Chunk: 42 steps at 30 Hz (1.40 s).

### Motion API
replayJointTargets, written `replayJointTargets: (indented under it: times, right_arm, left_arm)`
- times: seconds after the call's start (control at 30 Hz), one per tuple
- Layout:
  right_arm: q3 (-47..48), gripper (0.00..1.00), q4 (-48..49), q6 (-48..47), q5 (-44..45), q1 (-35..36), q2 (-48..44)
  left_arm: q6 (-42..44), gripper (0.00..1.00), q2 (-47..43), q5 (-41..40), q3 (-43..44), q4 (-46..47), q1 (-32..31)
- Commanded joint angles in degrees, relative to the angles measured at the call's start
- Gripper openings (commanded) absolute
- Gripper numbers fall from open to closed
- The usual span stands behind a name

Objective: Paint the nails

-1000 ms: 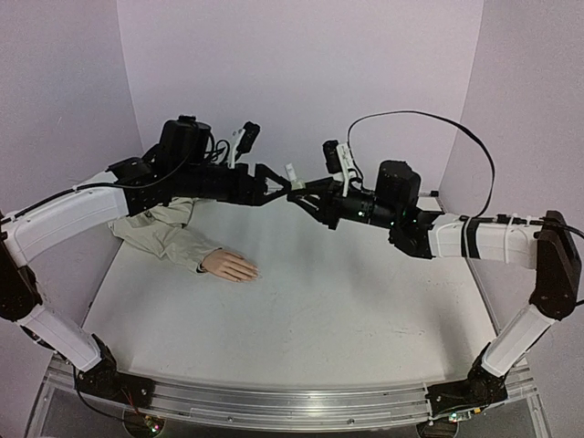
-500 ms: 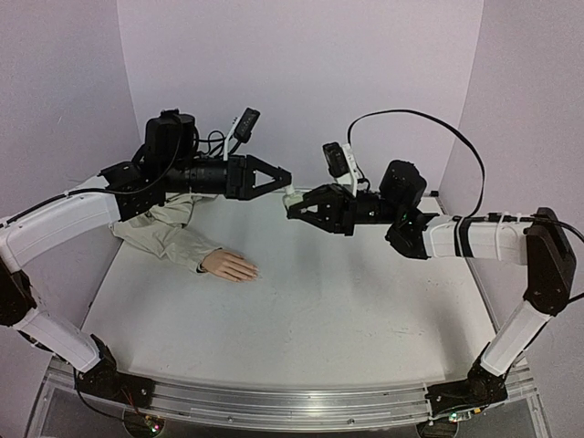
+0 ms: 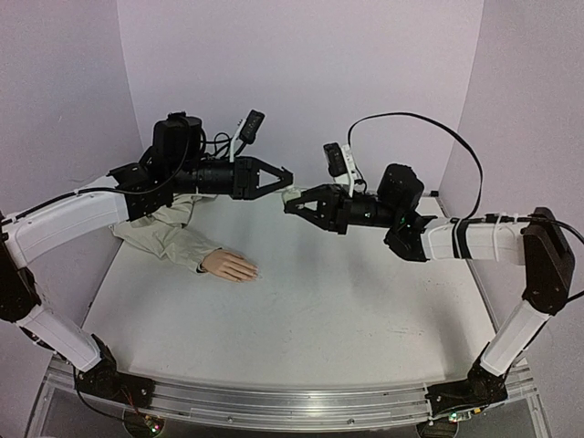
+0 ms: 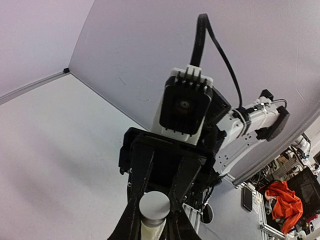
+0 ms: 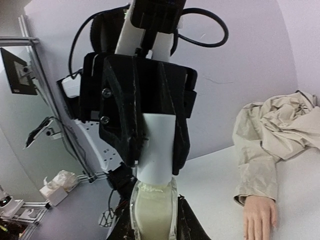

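Bottle, small cream-filled glass [image 5: 152,207], pinched at both ends mid-air

Left gripper [image 3: 288,176] was clamped on its white cylindrical cap [image 5: 157,142]; right gripper [image 3: 292,206] clamped the glass body. Peach mannequin hand [image 3: 232,265] in beige fabric sleeve [image 3: 169,233] lay flat on white table [image 3: 347,310], left side, well apart from both grippers; nails too small to make out.

This is a robotics lab with a test booth. Plain lilac walls [image 3: 301,82] box in a white table [image 3: 319,319], and an aluminium rail [image 3: 274,401] runs along its near edge. Outside the booth are a mounted monitor [image 5: 17,72], metal framing [image 5: 20,39] and an orange cloth [image 4: 285,197] among clutter.
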Motion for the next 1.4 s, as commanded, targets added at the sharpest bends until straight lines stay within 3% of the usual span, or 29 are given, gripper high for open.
replayJointTargets:
  times: [0.0,0.03,0.1,0.17,0.23,0.4,0.47,0.57,0.67,0.77,0.87,1.0,1.17,1.37]
  right_arm:
    - [1.4,0.0,-9.6,-10.2,23.8,0.7,-4.8]
    - [1.7,0.0,-13.9,-12.6,34.3,2.2,-6.0]
    - [2.8,0.0,-20.3,-18.6,67.5,8.1,-7.1]
    - [2.3,0.0,-16.4,-26.6,94.5,14.0,-6.9]
    - [0.3,0.0,-6.1,-37.2,101.9,18.7,-6.7]
    - [0.2,0.0,-5.2,-39.4,85.9,20.3,-6.5]
    - [-0.9,0.0,-5.3,-38.8,79.7,20.2,-7.4]
    - [-3.4,0.0,-5.5,-37.1,69.8,18.9,-10.2]
    - [-4.1,0.0,-9.4,-31.9,54.3,14.4,-12.8]
    - [-4.7,0.0,-10.7,-25.1,37.6,8.7,-14.5]
    - [-4.9,0.0,-10.4,-20.6,24.6,4.6,-15.0]
    - [-2.8,0.0,-8.3,-14.2,7.7,1.8,-12.5]
    - [-0.9,0.0,-4.1,-7.9,1.4,1.5,-9.3]
    - [-0.8,0.0,1.6,-2.9,1.0,1.5,-6.4]
  left_arm:
    - [-0.5,0.0,0.5,-1.2,2.1,0.8,-1.1]
    - [-0.4,0.0,0.7,-3.2,2.2,0.0,-1.3]
    - [0.2,0.0,1.1,-9.4,3.0,-3.1,-2.1]
    - [0.3,0.0,2.2,-18.9,5.7,-9.4,-3.3]
    - [0.2,0.0,4.4,-20.8,7.9,-12.1,-3.5]
    - [0.4,0.03,6.6,-17.2,10.8,-13.0,-3.5]
    - [1.0,0.15,6.6,-15.9,11.3,-13.0,-3.5]
    - [2.0,0.44,5.7,-13.9,11.2,-12.8,-3.4]
    - [3.9,0.64,4.3,-10.6,10.6,-11.9,-3.3]
    - [4.5,0.78,2.2,-6.0,8.5,-8.7,-2.7]
    - [1.8,0.84,0.9,-1.1,5.8,-3.6,-1.7]
    - [-3.0,0.86,0.9,5.5,2.7,5.8,-0.7]
    - [-4.0,0.81,0.9,7.7,2.3,9.3,-0.7]
    - [-4.3,0.55,1.3,8.4,2.8,9.6,-0.7]
